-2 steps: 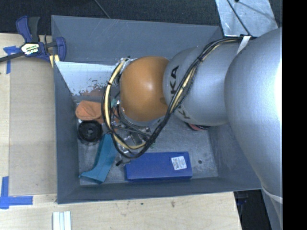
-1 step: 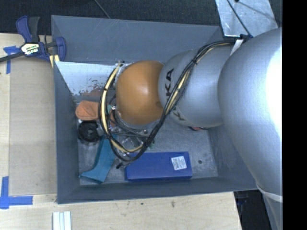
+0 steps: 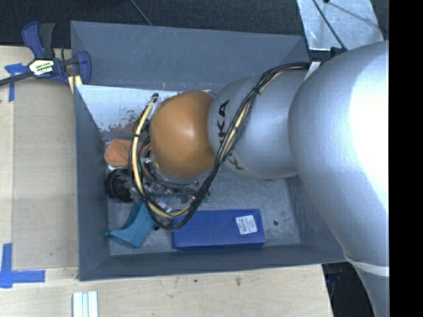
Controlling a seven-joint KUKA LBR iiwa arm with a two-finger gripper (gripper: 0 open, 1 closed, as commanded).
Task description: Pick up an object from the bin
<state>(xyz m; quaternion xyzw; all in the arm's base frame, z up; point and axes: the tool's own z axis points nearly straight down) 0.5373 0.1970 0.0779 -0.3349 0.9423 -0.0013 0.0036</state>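
Note:
My gripper (image 3: 166, 191) is low in the left half of the bin, mostly covered from above by the arm's wrist. Just to its left lies a black round thing (image 3: 119, 185). An orange-brown rounded thing (image 3: 116, 152) sits a little further back on the left. A teal-blue angled piece (image 3: 135, 229) lies at the front left, its upper end right under the gripper. A flat blue box with a white label (image 3: 218, 230) lies along the front wall, just right of the gripper.
The arm reaches in from the right and covers the middle and right of the bin. An orange dome and looped cables sit on its wrist. The bin's left and front walls are close to the gripper.

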